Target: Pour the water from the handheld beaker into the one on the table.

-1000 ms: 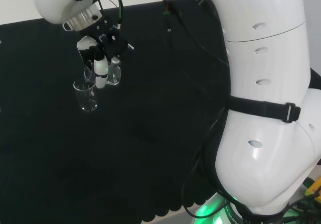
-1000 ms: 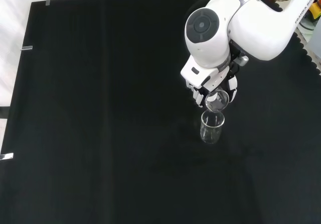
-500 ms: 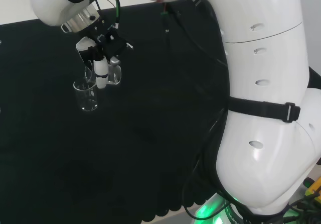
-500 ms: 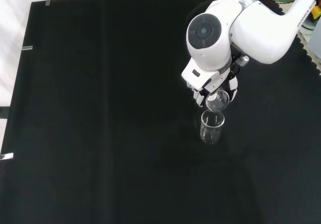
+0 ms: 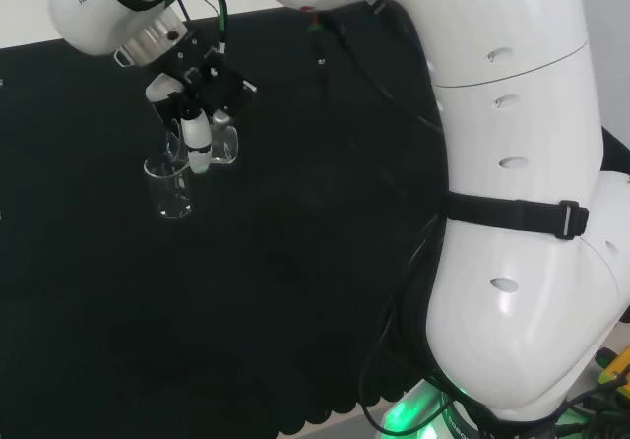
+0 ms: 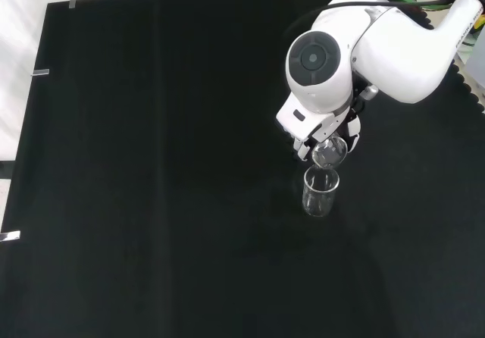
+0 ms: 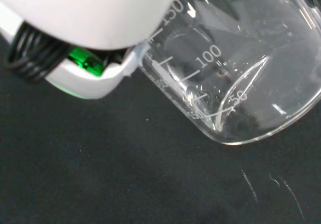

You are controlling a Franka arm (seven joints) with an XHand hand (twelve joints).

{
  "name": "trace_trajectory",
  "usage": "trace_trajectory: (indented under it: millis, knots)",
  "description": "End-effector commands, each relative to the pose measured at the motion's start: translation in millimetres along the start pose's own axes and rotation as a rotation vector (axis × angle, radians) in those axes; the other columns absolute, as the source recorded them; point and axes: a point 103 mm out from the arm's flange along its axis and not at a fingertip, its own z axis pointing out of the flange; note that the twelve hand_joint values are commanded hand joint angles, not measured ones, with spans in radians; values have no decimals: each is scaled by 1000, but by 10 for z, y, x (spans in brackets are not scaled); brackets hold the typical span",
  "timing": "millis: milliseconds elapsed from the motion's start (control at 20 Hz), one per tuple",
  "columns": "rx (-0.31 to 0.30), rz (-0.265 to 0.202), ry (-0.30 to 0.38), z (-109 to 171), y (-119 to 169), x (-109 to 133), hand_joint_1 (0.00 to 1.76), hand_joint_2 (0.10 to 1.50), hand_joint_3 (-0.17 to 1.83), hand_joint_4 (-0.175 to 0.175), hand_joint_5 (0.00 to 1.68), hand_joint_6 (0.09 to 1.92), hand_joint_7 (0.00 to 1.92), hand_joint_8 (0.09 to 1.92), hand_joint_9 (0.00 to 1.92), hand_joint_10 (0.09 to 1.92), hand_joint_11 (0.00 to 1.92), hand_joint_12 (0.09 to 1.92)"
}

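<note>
Clear glass beaker, tilted in our hand, fingers curled round it, hangs just above the upright clear beaker on the black-clothed desk; our white arm link partly hides the hand.

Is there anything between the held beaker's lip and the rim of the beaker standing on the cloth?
Nothing solid: in the front view the tilted held beaker in the robot hand hangs directly above the standing beaker; any water stream is indiscernible.
</note>
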Motion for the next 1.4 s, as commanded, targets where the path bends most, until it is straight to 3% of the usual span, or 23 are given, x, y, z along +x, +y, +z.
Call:
trace_trajectory:
  millis: [50, 1400]
  knots:
    - [11, 7, -19, -16, -13, -6, 1434, 600, 640, -175, 1363, 453, 1371, 551, 1579, 87, 1329, 682]
    - [66, 37, -102, -133, -38, -3, 1435, 598, 642, -175, 1365, 449, 1373, 546, 1579, 87, 1338, 671]
